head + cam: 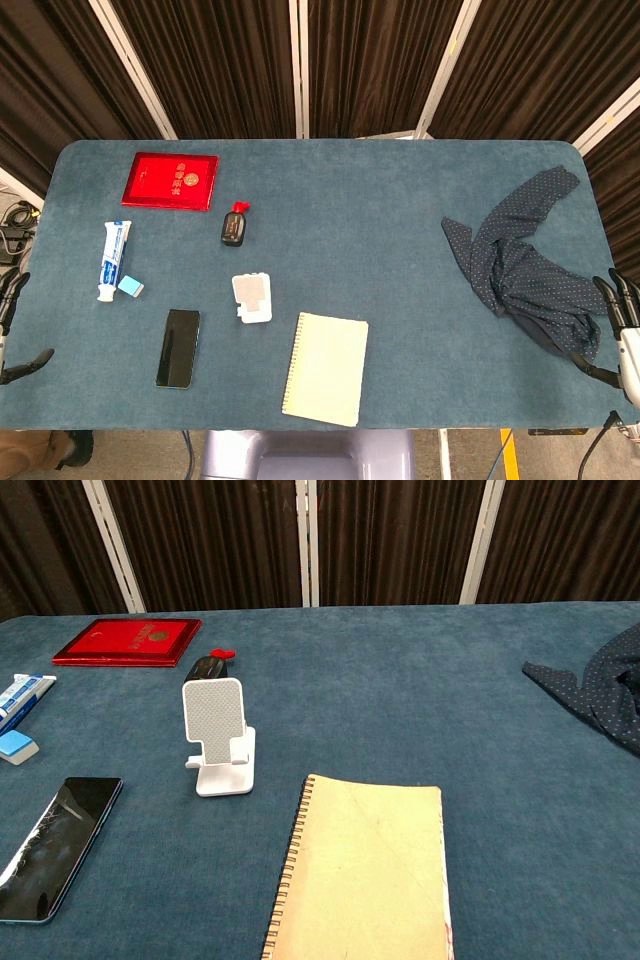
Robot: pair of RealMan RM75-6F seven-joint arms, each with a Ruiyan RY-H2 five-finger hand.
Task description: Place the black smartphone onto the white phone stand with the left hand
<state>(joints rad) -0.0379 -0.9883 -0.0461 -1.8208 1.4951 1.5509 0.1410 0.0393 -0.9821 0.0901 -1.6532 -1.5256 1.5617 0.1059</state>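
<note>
Nearest, the left hand (12,335) hangs off the table's (400,280) left edge, fingers apart and holding nothing; the right hand (618,325) waits likewise at the right edge, fingers spread and empty. The black smartphone (55,845) lies flat, screen up, near the front-left, beside a spiral notebook (365,875). Just beyond stands the white phone stand (220,738), upright, its backrest facing the robot. The reach should probably come from the left, gripping the phone's long edges, then tilting it onto the stand's lip without knocking the light stand over. Farther back, the red booklet (128,640) carries gold lettering, too small to read; the toothpaste tube's (113,260) print is likewise illegible.
</note>
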